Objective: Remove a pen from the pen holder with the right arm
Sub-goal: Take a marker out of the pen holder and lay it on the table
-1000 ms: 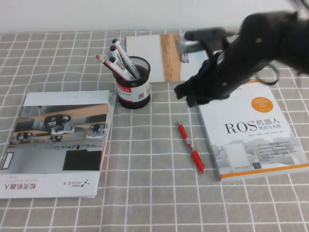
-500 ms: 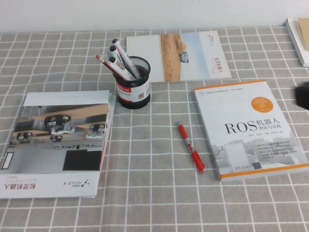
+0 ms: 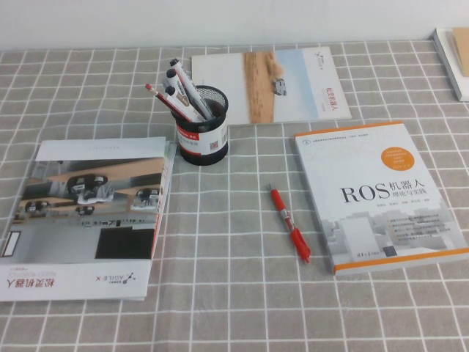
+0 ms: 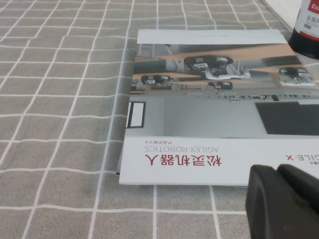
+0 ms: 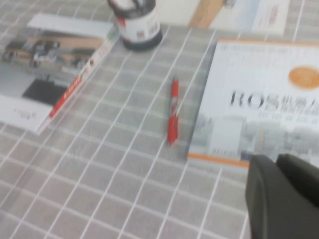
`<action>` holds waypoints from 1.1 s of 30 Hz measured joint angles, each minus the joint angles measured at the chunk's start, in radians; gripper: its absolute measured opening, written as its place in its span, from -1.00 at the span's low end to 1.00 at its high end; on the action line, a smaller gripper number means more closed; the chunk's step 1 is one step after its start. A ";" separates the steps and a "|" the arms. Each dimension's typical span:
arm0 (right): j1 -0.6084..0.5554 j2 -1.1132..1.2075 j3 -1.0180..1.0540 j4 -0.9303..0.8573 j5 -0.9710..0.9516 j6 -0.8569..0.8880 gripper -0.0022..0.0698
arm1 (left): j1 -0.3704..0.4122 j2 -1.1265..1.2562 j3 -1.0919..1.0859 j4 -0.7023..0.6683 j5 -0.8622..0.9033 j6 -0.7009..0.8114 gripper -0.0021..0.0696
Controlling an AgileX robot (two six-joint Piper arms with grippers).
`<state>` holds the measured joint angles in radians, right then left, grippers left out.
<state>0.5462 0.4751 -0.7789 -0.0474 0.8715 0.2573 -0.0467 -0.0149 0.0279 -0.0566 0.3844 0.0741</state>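
Note:
A black mesh pen holder [image 3: 203,125] with several pens stands at the table's middle back; the right wrist view also shows the pen holder [image 5: 138,24]. One red pen [image 3: 290,224] lies flat on the checked cloth, just left of the ROS book [image 3: 381,192], and the right wrist view shows the red pen [image 5: 173,112] too. Neither arm appears in the high view. My right gripper [image 5: 275,162] hovers above the table's near right side, shut and holding nothing. My left gripper [image 4: 277,171] is shut and empty over the near edge of the robotics booklet [image 4: 219,104].
The large robotics booklet [image 3: 91,216] lies at the left. A thin brochure [image 3: 267,84] lies behind the holder. Another book's corner [image 3: 454,59] shows at the far right edge.
My right arm, which hung over the ROS book, has pulled back to the right and left the high view. Its jaws have closed. The red pen has not moved.

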 joint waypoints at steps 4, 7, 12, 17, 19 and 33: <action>0.000 -0.002 0.030 0.011 0.001 0.000 -0.97 | 0.000 0.000 0.000 0.000 0.000 0.000 -0.96; 0.000 -0.002 0.071 0.019 -0.046 0.000 -0.97 | 0.000 0.000 0.000 0.000 0.000 0.000 -0.96; 0.000 -0.002 0.163 0.019 -0.154 0.000 -0.97 | 0.000 0.000 0.000 0.000 0.000 0.000 -0.96; -0.002 -0.003 0.280 0.009 -0.257 0.000 -0.97 | 0.000 0.000 0.000 0.000 0.000 0.000 -0.96; -0.026 -0.019 0.327 0.000 -0.305 0.000 -0.97 | 0.000 0.000 0.000 0.000 0.000 0.000 -0.96; -0.447 -0.422 0.682 0.107 -0.578 -0.064 -0.97 | 0.000 0.000 0.000 0.000 0.000 0.000 -0.96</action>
<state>0.0996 0.0529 -0.0971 0.0594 0.2939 0.1931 -0.0467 -0.0149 0.0279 -0.0566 0.3844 0.0741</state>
